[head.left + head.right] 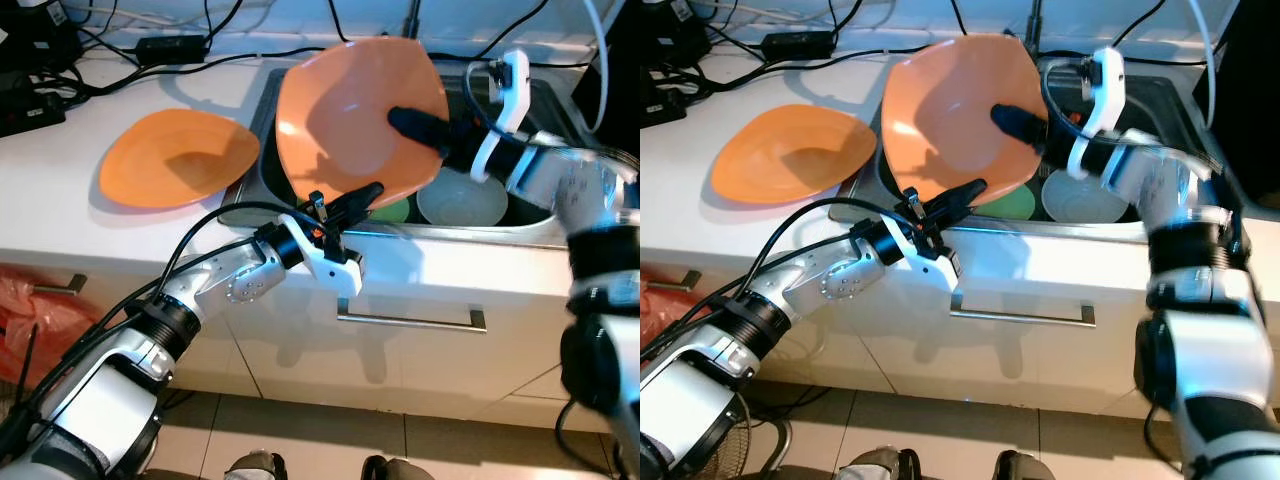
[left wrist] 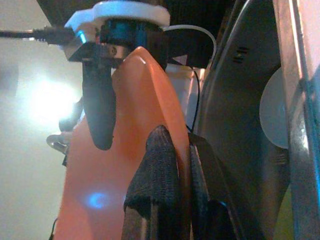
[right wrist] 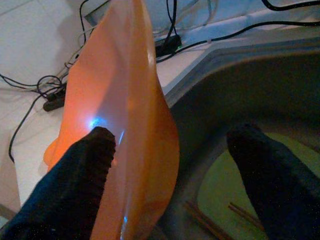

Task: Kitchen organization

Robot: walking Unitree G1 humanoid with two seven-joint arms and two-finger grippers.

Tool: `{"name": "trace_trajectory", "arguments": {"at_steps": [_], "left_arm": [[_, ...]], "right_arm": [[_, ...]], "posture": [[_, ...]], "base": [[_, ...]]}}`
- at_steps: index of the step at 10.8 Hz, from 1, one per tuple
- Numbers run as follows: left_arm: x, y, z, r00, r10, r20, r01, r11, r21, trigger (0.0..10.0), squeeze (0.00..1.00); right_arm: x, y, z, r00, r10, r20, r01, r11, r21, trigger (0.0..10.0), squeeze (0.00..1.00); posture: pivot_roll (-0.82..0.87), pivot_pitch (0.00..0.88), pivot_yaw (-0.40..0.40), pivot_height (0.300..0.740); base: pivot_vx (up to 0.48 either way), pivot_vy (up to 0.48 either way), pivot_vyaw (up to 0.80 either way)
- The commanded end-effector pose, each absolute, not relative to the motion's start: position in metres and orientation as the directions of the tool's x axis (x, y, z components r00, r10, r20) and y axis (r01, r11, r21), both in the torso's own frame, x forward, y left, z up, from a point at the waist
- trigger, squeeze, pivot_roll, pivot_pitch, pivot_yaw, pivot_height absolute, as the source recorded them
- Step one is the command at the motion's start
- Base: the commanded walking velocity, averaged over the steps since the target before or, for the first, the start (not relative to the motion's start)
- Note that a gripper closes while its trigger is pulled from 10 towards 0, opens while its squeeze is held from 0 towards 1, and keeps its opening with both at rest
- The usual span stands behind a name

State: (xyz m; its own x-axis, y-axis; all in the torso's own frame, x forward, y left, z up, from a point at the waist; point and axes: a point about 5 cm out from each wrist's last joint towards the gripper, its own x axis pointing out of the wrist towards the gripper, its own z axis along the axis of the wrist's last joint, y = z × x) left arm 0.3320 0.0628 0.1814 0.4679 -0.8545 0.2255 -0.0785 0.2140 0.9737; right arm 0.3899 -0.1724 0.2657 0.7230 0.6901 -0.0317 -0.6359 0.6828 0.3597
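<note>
The orange plate (image 1: 345, 110) stands tilted on edge over the sink (image 1: 530, 225); the left gripper (image 1: 345, 203) clamps its near, lower rim. The right gripper (image 1: 425, 130) straddles the far side with fingers spread wide; judging by that, the left arm holds it up over the sink.

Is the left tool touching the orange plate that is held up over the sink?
Touching. In the left wrist view the left tool has its black fingers closed on the edge of the raised orange plate, one on each face.
</note>
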Motion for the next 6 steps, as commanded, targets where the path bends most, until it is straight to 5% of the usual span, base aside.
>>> {"name": "trace_trajectory", "arguments": {"at_steps": [1, 6], "left_arm": [[0.3165, 0.0459, 0.1807, 0.358, -0.903, 0.237, -0.079, 0.223, 0.972, 0.0, 0.0], [0.3144, 0.0425, 0.1802, 0.347, -0.905, 0.245, -0.089, 0.228, 0.97, 0.0, 0.0]], "right_arm": [[0.3929, -0.1779, 0.2519, 0.743, 0.652, -0.153, -0.579, 0.74, 0.342, 0.0, 0.0], [0.396, -0.1858, 0.2536, 0.719, 0.639, -0.273, -0.589, 0.769, 0.247, 0.0, 0.0]], "posture": [[0.02, 0.119, -0.006, 0.74], [0.01, 0.121, -0.01, 0.74]], "base": [[0.0, 0.0, 0.0], [0.0, 0.0, 0.0]]}}
